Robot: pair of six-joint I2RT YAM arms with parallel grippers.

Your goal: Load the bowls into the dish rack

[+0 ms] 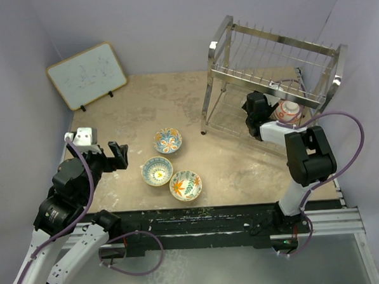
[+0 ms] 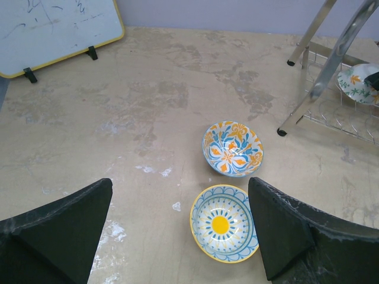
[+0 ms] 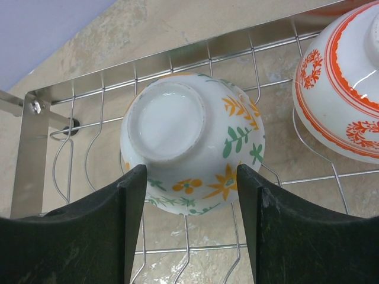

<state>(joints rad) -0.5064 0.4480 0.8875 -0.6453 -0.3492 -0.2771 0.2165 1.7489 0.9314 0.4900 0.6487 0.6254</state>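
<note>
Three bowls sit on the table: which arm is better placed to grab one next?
Left. The left gripper, open, hangs beside the yellow-centred bowl; the right gripper is at the dish rack.

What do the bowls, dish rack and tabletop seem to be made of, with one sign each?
Bowls: probably glazed ceramic; glossy highlights, painted flowers.
Dish rack: polished metal wire and tube; bright reflections.
Tabletop: matte, mottled beige, stone-like, though possibly a printed laminate.
</note>
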